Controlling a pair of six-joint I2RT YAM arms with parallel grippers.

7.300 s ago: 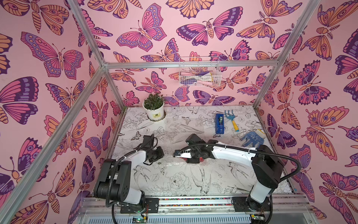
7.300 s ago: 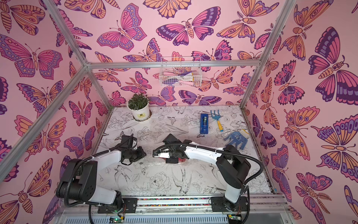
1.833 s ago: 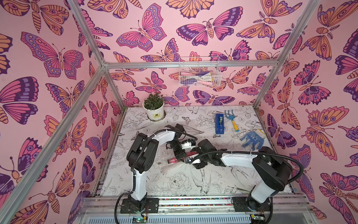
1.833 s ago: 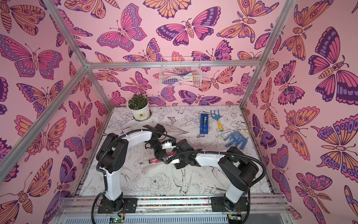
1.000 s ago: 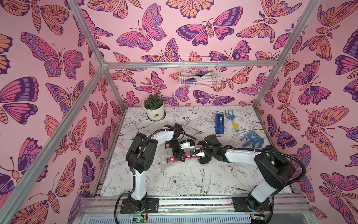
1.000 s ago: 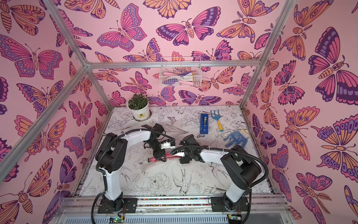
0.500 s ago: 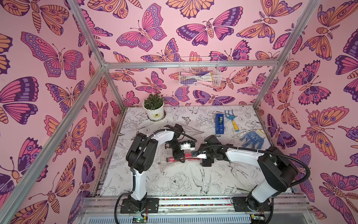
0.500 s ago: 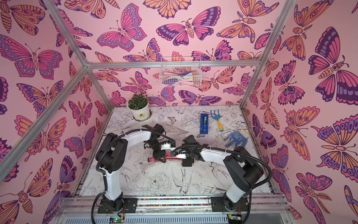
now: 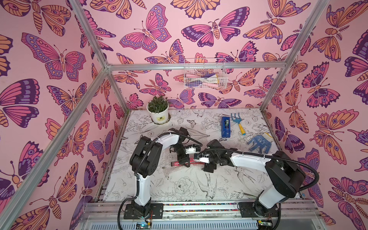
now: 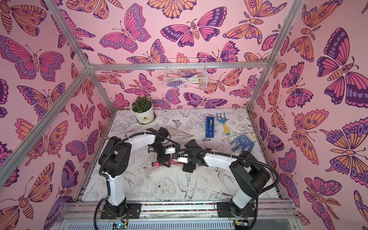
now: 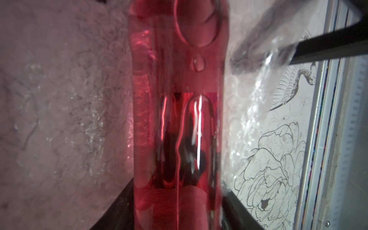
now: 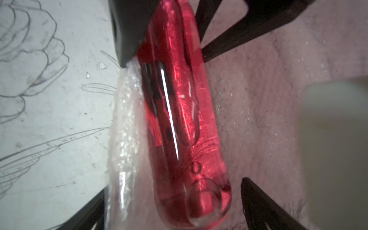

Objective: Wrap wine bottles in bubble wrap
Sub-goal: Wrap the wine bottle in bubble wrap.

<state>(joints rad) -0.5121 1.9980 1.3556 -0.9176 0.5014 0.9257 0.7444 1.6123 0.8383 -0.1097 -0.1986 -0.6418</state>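
The wine bottle [image 9: 176,163] lies on its side near the middle of the surface [image 9: 179,191] in both top views, on the bubble wrap [image 9: 169,169] spread flat beneath it. The left hand [image 9: 184,159] is clamped across the middle of the wine bottle [image 10: 157,164]. The right hand [image 9: 202,161] sits just beside it, at one end of the bottle.

In the left wrist view the red wine bottle [image 11: 175,119] runs straight between that hand's dark fingers [image 11: 237,211], which press its sides, with bubble wrap [image 11: 59,99] under it.

In the right wrist view the right hand's fingers [image 12: 258,205] stand wide apart on either side of the rounded end of the wine bottle [image 12: 179,119], not touching it. The left hand's fingers [image 12: 127,29] grip it farther along.
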